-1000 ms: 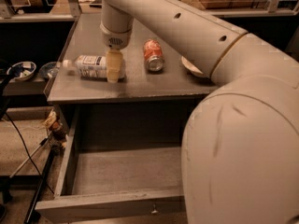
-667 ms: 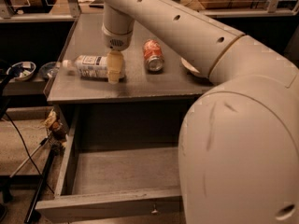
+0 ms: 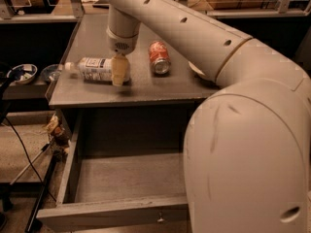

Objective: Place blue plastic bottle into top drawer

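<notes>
Jaws on the gripper (image 3: 119, 70) sit low at the base end of the blue plastic bottle (image 3: 95, 69); we cannot tell if they grip it. It lies sideways on the table (image 3: 146, 89), top drawer (image 3: 112, 215) open below. We judge lift and drop remain.

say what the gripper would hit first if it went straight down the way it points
Most likely the blue plastic bottle: the gripper points down over its base end. Depth is unclear, so it might slip beside it onto the counter top.

Dim warm lt; pincer (image 3: 118, 76) @ bottle (image 3: 94, 69)
</notes>
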